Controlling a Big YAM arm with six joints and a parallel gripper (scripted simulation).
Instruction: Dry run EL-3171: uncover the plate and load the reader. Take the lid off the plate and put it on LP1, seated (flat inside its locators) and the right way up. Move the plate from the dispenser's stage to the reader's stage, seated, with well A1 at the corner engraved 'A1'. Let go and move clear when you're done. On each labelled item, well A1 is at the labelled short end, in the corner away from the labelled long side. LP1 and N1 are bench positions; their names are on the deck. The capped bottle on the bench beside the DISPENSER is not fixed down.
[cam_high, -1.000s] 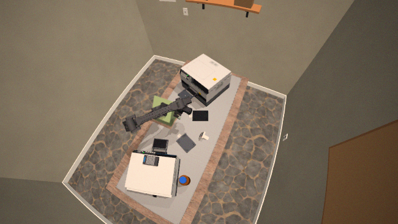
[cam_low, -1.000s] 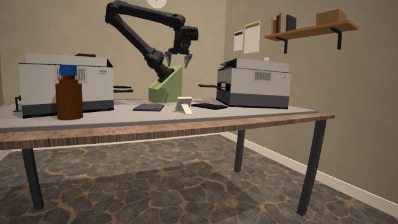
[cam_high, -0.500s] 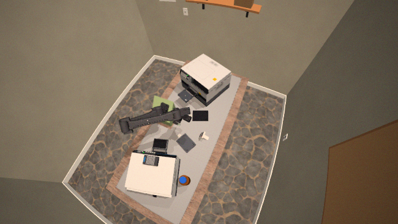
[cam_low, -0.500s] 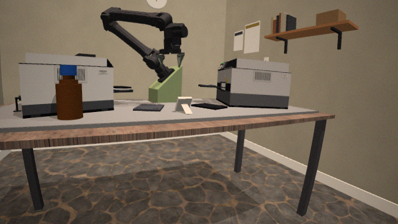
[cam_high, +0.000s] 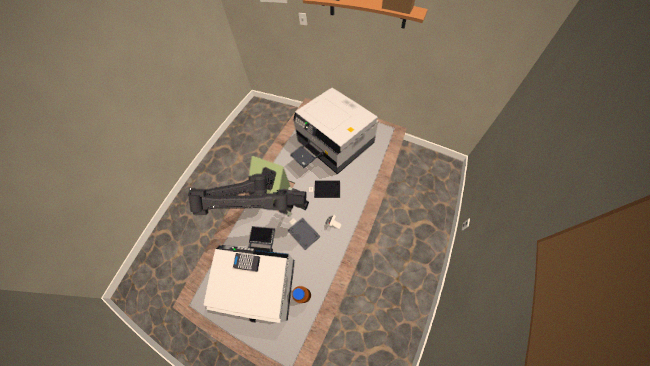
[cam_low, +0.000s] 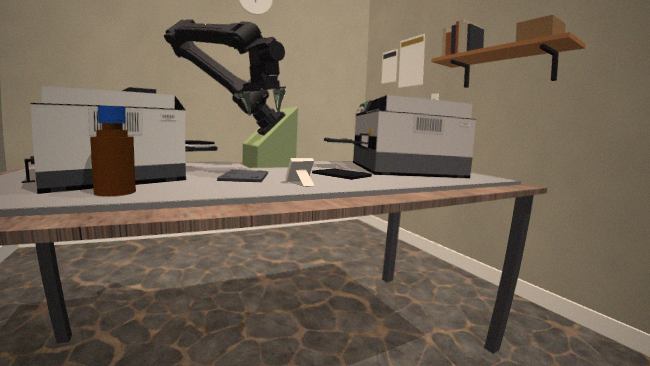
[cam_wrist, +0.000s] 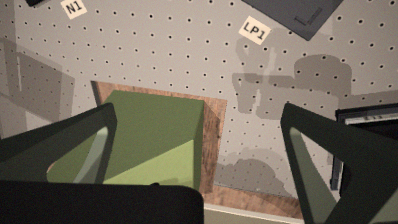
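My gripper (cam_low: 263, 111) (cam_wrist: 198, 112) is open and empty, high above the bench by the green arm base. The dispenser (cam_high: 247, 285) has its stage toward the arm. A dark plate (cam_high: 262, 235) lies on that stage; its near part shows at the right edge of the wrist view. I cannot tell the lid apart from it. LP1 is a bare dark grey pad (cam_high: 304, 233) (cam_low: 243, 176) (cam_wrist: 300, 10). The reader (cam_high: 335, 120) (cam_low: 420, 142) has its dark stage (cam_high: 302, 154) (cam_low: 337, 140) out, with nothing seen on it.
The N1 pad (cam_high: 327, 189) (cam_low: 342, 173) is black and bare. A small white stand (cam_high: 335, 222) (cam_low: 301, 164) stands near LP1. The brown bottle (cam_high: 301, 294) (cam_low: 113, 165) with a blue cap stands upright beside the dispenser. The green arm base (cam_low: 275, 147) (cam_wrist: 155, 117) is below the gripper.
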